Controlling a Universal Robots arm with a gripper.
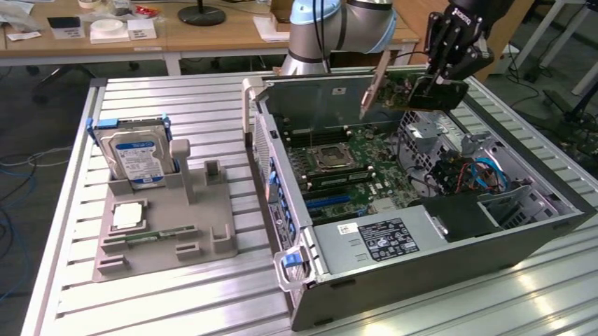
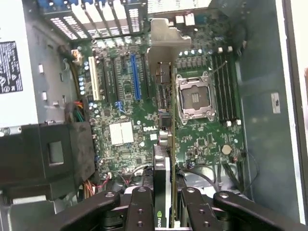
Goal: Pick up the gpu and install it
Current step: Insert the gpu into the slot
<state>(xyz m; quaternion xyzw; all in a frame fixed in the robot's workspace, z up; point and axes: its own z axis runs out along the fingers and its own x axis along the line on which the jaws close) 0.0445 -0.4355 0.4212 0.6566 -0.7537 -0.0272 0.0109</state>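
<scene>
Free room between gpu (image 1: 376, 84) and motherboard (image 1: 360, 150); black duct (image 1: 458, 213), cables (image 1: 486, 171) alongside.

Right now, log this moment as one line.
gripper: shut on gpu | gpu: held above motherboard of open computer case | install: not yet seated

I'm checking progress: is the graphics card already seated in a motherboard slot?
No, the gripper holds the graphics card in the air above the open computer case, clear of the motherboard.

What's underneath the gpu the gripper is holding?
The motherboard, with a blue expansion slot and the CPU socket flanking the gpu. The strip directly beneath it is covered.
</scene>
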